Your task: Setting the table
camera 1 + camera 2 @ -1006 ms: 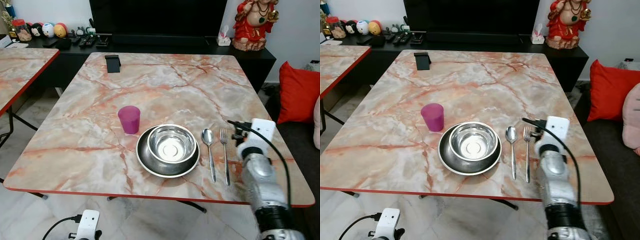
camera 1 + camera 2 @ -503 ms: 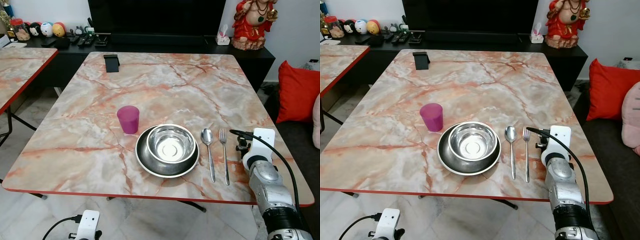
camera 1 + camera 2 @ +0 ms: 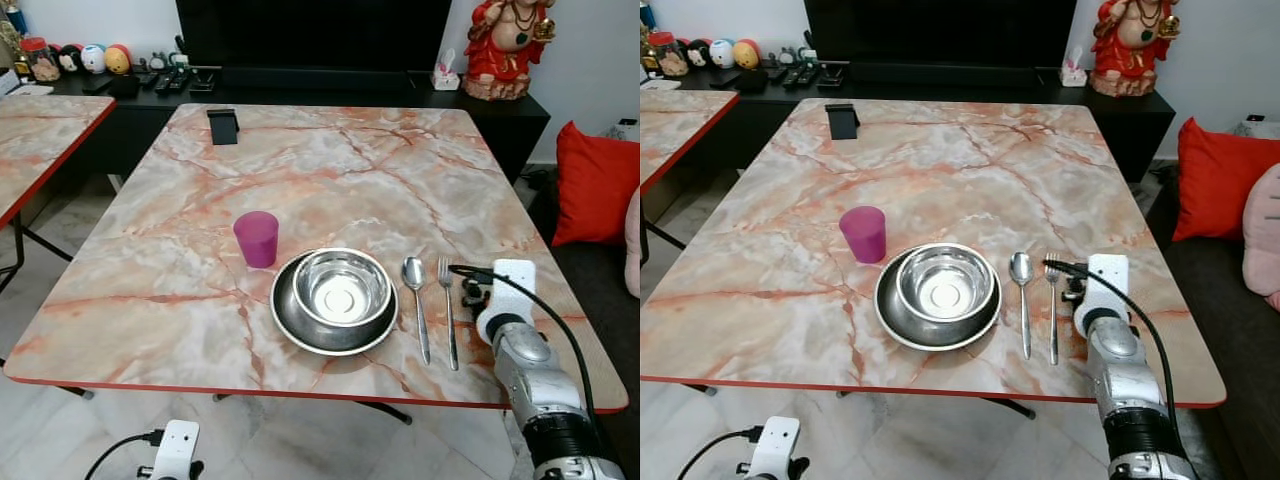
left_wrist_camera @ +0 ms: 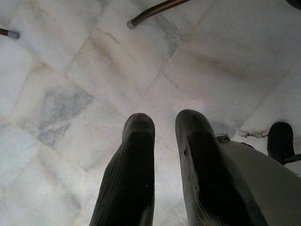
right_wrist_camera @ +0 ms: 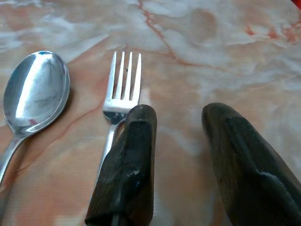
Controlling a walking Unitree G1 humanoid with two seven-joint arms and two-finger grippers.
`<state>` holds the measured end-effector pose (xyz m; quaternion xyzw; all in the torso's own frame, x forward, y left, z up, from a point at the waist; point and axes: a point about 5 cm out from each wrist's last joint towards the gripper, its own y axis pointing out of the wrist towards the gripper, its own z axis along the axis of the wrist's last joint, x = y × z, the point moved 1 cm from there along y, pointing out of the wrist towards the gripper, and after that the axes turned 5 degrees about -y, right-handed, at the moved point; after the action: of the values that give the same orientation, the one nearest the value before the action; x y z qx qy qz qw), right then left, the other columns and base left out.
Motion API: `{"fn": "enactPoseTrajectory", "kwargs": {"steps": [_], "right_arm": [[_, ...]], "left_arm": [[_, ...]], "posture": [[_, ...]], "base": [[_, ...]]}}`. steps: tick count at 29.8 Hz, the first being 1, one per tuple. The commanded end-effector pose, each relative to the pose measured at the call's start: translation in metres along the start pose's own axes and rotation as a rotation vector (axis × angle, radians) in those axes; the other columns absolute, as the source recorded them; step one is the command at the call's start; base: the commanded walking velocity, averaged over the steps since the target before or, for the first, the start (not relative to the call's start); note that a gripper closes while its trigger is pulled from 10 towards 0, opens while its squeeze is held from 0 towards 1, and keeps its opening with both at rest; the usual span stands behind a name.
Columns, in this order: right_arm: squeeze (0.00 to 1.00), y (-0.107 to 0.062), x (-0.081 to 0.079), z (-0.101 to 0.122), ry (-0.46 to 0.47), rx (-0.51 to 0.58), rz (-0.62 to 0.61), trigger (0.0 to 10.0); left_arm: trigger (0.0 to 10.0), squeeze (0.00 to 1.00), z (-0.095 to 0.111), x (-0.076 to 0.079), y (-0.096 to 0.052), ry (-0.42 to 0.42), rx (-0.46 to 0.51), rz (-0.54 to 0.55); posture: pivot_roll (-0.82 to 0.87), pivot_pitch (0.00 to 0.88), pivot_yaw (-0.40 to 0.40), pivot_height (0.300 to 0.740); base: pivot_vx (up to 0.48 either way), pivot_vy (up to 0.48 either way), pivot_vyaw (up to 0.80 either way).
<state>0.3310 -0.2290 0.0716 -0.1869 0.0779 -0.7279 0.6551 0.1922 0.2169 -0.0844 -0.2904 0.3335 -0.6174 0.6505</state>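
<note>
Right wrist view shows your right gripper (image 5: 176, 117) over the worktop (image 3: 330, 180), fingers parted and empty, just beside the fork (image 5: 123, 87). Your left gripper's (image 4: 162, 125) fingers sit slightly apart, holding nothing.

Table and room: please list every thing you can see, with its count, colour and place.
table: one, pink marble, centre
second table: one, same marble, far left
cup: one, purple, left of plate
plate: one, steel, near edge
bowl: one, steel, on plate
spoon: one, silver, right of plate
fork: one, silver, right of spoon
statue: one, red, back shelf
cushion: one, red, right
right gripper: fingers open, beside fork
left gripper: fingers slightly apart, above floor
</note>
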Motion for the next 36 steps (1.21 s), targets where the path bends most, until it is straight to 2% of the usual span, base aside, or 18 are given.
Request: {"fn": "enactPoseTrajectory", "kwargs": {"steps": [1,36], "right_arm": [[0.0,0.0007,-0.002,0.0016,-0.007,-0.004,0.013,10.0],[0.0,0.0011,-0.0078,0.0039,-0.03,0.002,0.044,10.0]], "left_arm": [[10.0,0.0,-0.0024,-0.0017,-0.0007,0.015,-0.006,-0.001],[10.0,0.0,-0.0032,0.0,-0.0007,0.031,-0.009,-0.006]], "posture": [[0.01,0.0,-0.012,0.74],[0.01,0.0,-0.012,0.74]], "base": [[0.0,0.0,0.0],[0.0,0.0,0.0]]}}
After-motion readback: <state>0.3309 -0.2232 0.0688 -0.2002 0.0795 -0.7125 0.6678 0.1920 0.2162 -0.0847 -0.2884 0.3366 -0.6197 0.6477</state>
